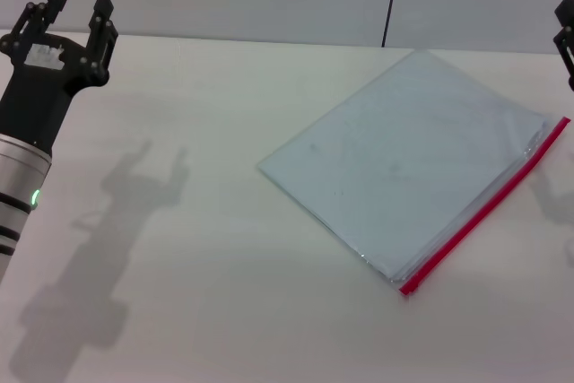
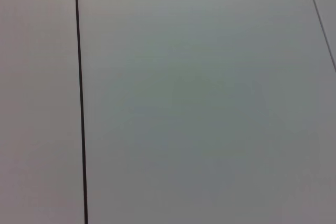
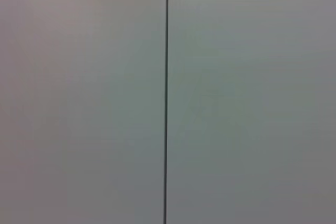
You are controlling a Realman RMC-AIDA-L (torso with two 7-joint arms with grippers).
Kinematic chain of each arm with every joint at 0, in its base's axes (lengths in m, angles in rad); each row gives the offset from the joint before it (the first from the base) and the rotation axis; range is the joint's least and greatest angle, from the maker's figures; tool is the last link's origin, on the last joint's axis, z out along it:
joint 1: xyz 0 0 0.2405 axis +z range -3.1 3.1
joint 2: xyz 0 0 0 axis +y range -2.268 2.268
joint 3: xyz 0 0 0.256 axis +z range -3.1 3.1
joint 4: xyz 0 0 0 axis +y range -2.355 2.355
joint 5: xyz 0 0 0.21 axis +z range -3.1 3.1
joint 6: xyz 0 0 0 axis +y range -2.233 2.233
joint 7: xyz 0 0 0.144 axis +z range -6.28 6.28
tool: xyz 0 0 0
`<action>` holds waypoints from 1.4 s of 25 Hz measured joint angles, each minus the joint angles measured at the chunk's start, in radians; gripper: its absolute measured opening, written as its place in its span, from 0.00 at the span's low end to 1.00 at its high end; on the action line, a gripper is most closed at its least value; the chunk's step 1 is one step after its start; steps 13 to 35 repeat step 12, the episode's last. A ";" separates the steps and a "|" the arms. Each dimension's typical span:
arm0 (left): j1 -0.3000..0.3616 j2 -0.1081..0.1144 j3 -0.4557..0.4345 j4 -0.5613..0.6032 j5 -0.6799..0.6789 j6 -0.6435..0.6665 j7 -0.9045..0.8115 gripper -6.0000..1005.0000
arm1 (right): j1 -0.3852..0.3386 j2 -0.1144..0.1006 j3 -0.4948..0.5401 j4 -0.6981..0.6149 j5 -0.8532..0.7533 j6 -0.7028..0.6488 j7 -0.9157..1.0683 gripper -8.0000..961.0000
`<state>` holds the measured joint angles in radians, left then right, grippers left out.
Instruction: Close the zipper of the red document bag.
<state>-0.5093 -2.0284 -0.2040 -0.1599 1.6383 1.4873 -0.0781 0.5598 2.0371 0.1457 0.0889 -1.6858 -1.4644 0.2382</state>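
The red document bag (image 1: pixel 408 163) lies flat on the table (image 1: pixel 206 293), right of centre in the head view and turned at an angle to the table edge. The zipper (image 1: pixel 489 215) runs along the bag edge that faces the robot's right, as one straight diagonal line. Its near end sits toward the table centre; its far end reaches toward the right side of the table. No slider can be made out along it.

The left end effector (image 1: pixel 79 8) is raised at the far left, fingers part open, holding nothing, and well apart from the bag. The right end effector (image 1: pixel 565 42) shows only as a dark sliver at the right edge of the head view; whether it is spread or closed cannot be told. It hangs near the far end of the zipper.

Judgement: the right arm is much the nearer. The closing stroke should follow the long axis of the zipper, diagonally. Both wrist views show only blank wall panels.
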 joint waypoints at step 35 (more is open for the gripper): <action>-0.002 -0.001 0.000 -0.001 0.000 -0.004 0.000 0.52 | 0.003 0.000 0.000 0.000 0.000 0.004 -0.005 0.62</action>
